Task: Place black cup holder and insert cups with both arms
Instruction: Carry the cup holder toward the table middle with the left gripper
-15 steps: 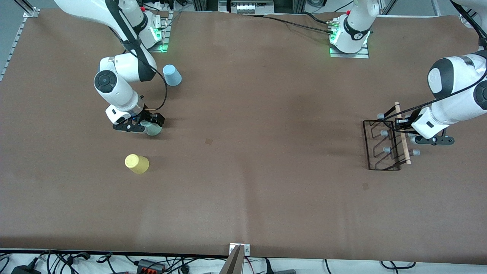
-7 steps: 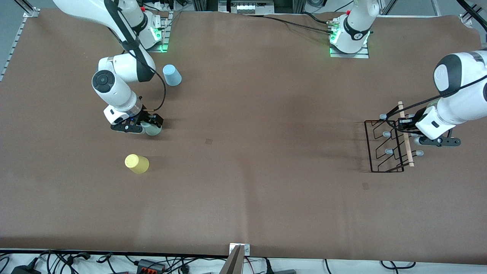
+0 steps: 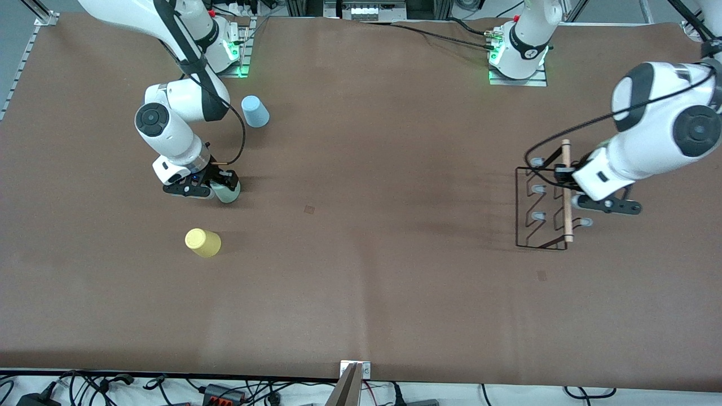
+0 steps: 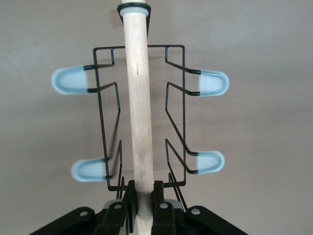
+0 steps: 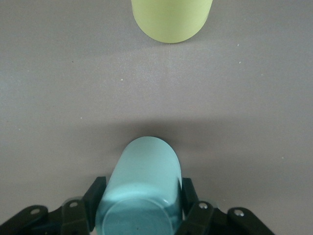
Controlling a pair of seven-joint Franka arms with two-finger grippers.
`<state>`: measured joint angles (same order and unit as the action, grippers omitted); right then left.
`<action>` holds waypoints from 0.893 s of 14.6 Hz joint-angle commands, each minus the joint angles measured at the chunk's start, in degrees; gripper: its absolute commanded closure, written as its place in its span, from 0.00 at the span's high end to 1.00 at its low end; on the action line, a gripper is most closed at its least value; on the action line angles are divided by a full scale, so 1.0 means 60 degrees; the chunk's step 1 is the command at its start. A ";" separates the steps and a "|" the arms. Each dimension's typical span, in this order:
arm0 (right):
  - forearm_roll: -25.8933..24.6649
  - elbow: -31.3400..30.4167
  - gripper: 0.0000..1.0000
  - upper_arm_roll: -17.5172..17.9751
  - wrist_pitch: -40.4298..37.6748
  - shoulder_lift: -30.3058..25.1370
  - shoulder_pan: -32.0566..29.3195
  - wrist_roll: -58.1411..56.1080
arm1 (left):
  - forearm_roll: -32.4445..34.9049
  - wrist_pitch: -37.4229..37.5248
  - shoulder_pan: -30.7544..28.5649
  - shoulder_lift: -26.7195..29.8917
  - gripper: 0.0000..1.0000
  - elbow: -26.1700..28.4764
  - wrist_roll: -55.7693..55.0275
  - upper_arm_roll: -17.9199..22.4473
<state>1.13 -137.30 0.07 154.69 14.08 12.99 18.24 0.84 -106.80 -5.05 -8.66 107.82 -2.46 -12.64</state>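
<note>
Gripping the pale sage green cup (image 3: 228, 193), the right gripper (image 3: 217, 186) sits low at the right arm's end of the bench (image 3: 361, 282), its black fingers (image 5: 191, 195) pressed against the cup's two sides in the right wrist view, where the cup (image 5: 142, 191) shows its round closed end toward the camera. Taking that green cup as the landmark, the yellow cup (image 3: 203, 243) lies nearer to the front camera than it and well apart from it, standing mouth down on the brown surface; the right wrist view shows this yellow cup (image 5: 171, 19) at the edge of its frame. The light blue cup (image 3: 255, 111) stands farther from the front camera than the green cup, mouth down, near the right arm's base. Well away from the green cup, toward the left arm's end of the bench, the left gripper (image 3: 566, 176) is pinched shut on the light wooden rod handle (image 3: 566, 192) of the black cup holder (image 3: 536, 211). In the left wrist view the handle (image 4: 139, 107) runs straight out from between the gripper's (image 4: 143, 208) fingers, with the black wire frame (image 4: 102, 122) under it and four pale blue-tipped pegs (image 4: 71, 81) sticking out on both sides of the rod. The holder's base is lifted clear of the bench.
</note>
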 commanded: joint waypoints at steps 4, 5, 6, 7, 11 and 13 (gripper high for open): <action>0.0018 0.0425 0.15 0.0003 -0.1737 -0.1464 0.0002 -0.0154 | -0.0199 -0.0069 0.0152 -0.0415 0.01 -0.0479 -0.3612 -0.2517; -0.0026 0.0572 0.15 0.0003 -0.2251 -0.1772 0.0002 -0.0169 | -0.0199 -0.0419 0.0269 -0.0561 0.01 -0.0509 -0.4184 -0.2812; -0.0041 0.0675 0.15 0.0003 -0.2662 -0.1992 0.0002 -0.0227 | -0.0185 -0.0770 0.0546 -0.0766 0.01 -0.0523 -0.4682 -0.3003; -0.0041 0.0763 0.15 0.0003 -0.2985 -0.2183 -0.0012 -0.0474 | -0.0185 -0.1049 0.0897 -0.0928 0.01 -0.0567 -0.5035 -0.3034; -0.0041 0.1056 0.15 -0.0012 -0.3633 -0.2390 -0.0086 -0.0784 | -0.0053 -0.1535 0.2318 -0.2098 0.01 -0.1590 -0.6837 -0.3020; -0.0041 0.1057 0.15 -0.0026 -0.3633 -0.2332 -0.0071 -0.0740 | -0.0053 -0.1565 0.2846 -0.2713 0.01 -0.2278 -0.6914 -0.3020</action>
<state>1.03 -131.67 -0.08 133.85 -0.40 12.90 14.83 0.75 -117.19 9.41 -20.05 101.21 -42.55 -30.92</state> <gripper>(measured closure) 0.330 0.837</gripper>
